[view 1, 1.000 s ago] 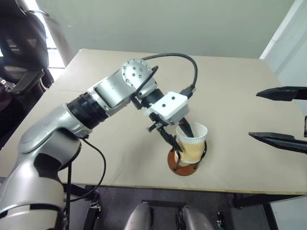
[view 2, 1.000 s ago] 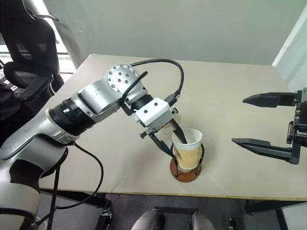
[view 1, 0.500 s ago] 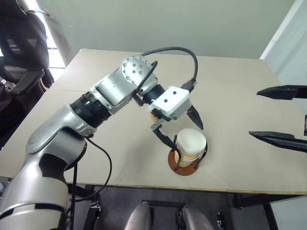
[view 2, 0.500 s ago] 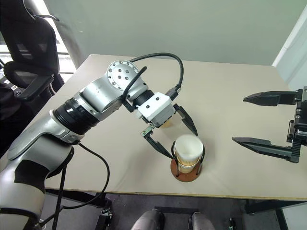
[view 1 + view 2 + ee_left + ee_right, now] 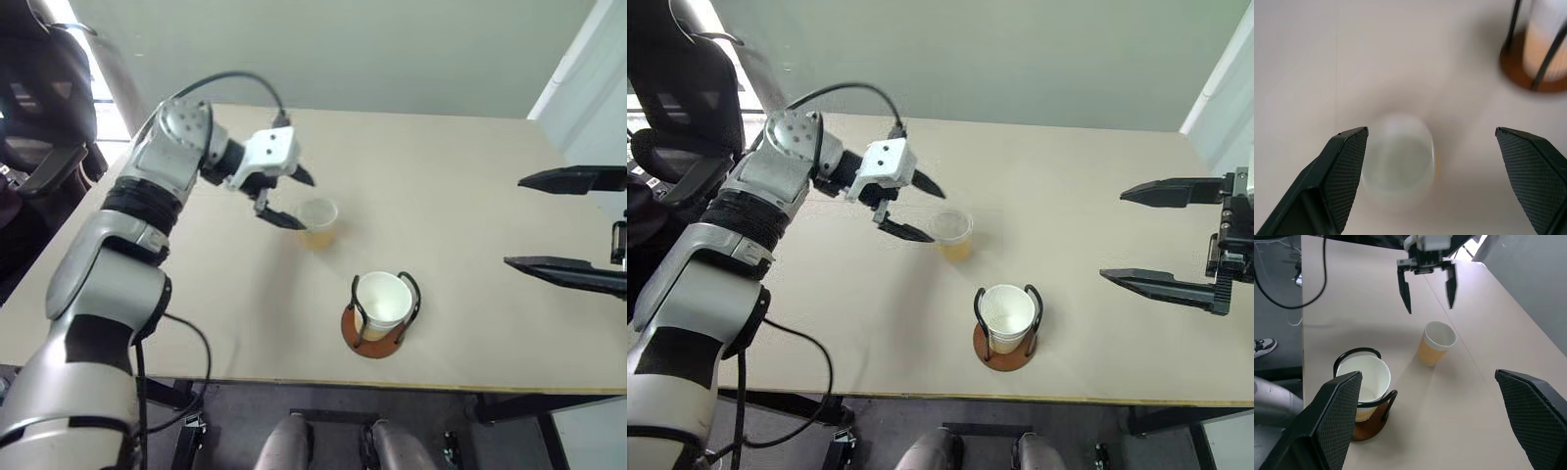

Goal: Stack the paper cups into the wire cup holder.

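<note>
The wire cup holder [image 5: 374, 338], a reddish-brown disc with black wire loops, stands near the table's front edge. A paper cup [image 5: 382, 299] sits upright inside it, white inside. A second paper cup [image 5: 318, 221] stands upright on the table further back and to the left. My left gripper [image 5: 300, 202] is open just left of that cup, its fingers wide apart and touching nothing. The left wrist view has this cup [image 5: 1398, 161] between the fingers and the holder [image 5: 1535, 73] off to one side. My right gripper [image 5: 512, 221] hangs open at the right, with nothing in it.
The tan table [image 5: 460, 166] has bare room at the back and on the right. Its front edge [image 5: 294, 378] runs just below the holder. A black chair [image 5: 39, 88] stands beyond the table's left side.
My left gripper let go of the cup in the holder, opened wide, and swung back and left to the loose cup. The right gripper has stayed put.
</note>
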